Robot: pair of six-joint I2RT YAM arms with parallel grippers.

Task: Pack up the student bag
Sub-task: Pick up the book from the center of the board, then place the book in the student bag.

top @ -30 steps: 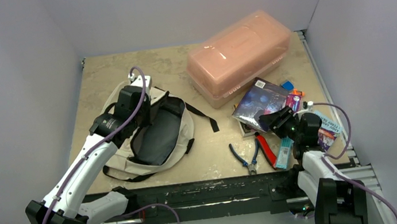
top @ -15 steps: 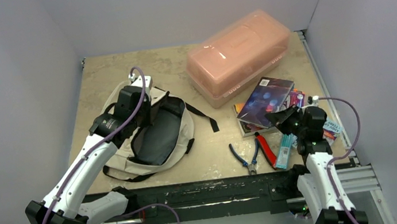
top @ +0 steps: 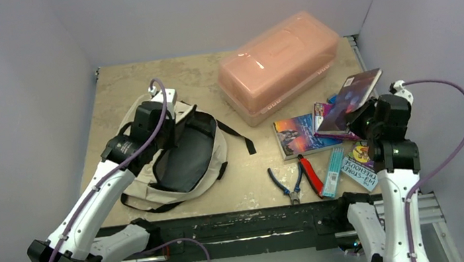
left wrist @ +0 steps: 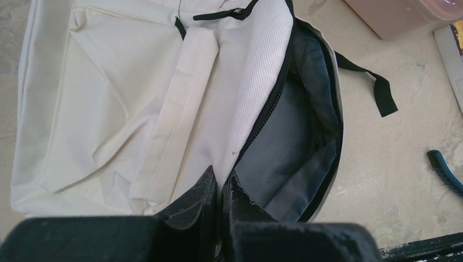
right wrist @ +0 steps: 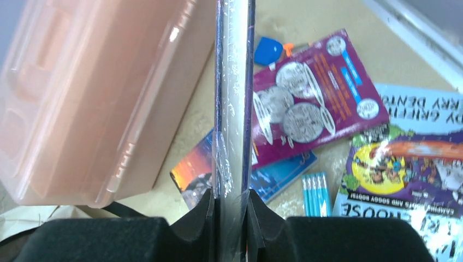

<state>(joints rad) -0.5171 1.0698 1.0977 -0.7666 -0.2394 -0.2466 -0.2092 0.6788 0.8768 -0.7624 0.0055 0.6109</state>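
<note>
Cream student bag, rim pinched in L claw; R claw pinches book well apart.

Matt cream cloth student bag, translucent smooth pink plastic box, glossy film-wrapped book, mottled matt table

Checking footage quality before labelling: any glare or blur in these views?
Top external: small glare spots on the pink box, otherwise sharp. Right wrist: wrap glints along the gripped book, box soft. Left wrist: student bag sharp, fingers dark and blurred.
</note>
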